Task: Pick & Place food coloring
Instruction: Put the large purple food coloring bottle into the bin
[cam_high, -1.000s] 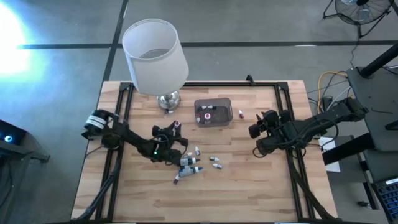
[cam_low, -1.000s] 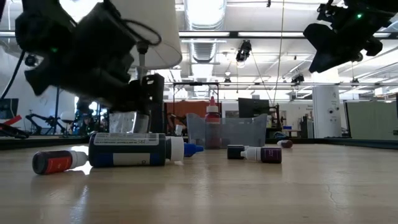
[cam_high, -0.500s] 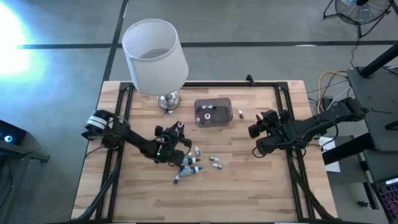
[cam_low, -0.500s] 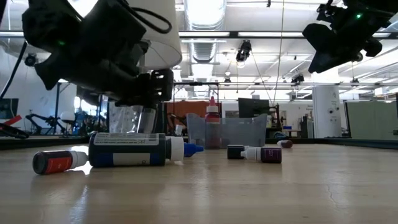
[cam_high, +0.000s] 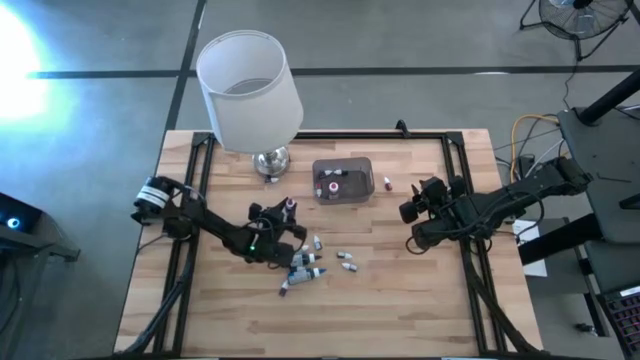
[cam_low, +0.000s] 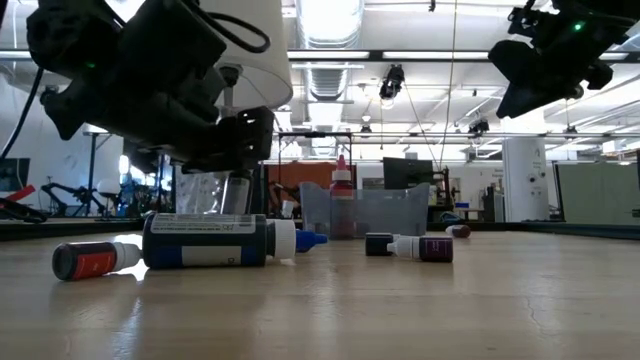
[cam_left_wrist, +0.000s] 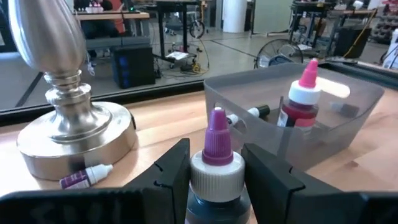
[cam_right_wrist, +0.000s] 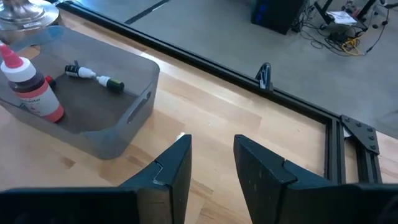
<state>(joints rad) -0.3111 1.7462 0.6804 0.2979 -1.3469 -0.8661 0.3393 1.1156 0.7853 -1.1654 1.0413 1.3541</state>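
Note:
My left gripper (cam_high: 285, 218) is left of the translucent grey box (cam_high: 343, 181), shut on a dark food coloring bottle with a purple cap (cam_left_wrist: 217, 138). Red and small bottles stand or lie inside the box (cam_left_wrist: 323, 118). Several more bottles lie on their sides in a loose cluster (cam_high: 312, 262) on the table; from table height, a blue-capped one (cam_low: 210, 240) and a purple one (cam_low: 420, 246) show. My right gripper (cam_high: 412, 212) hangs open above the table right of the box, its fingers (cam_right_wrist: 177, 165) empty. My left gripper pinches the bottle between its two fingers (cam_left_wrist: 173, 174) by the white collar (cam_left_wrist: 216, 177). The fingers come in roughly level from the table's left side. The bottle stands upright, cap up; its lower body is hidden by the fingers.
A white-shaded lamp (cam_high: 250, 90) on a chrome base (cam_left_wrist: 68, 134) stands at the far left, with a tiny purple bottle (cam_left_wrist: 87, 177) lying by the base. Another small bottle (cam_high: 386, 183) lies right of the box. Black frame rails (cam_high: 470, 250) run along the table's sides.
My left gripper, holding the purple-capped bottle, has risen a little and shifted slightly toward the table's right, toward the grey box. The right arm has kept still.

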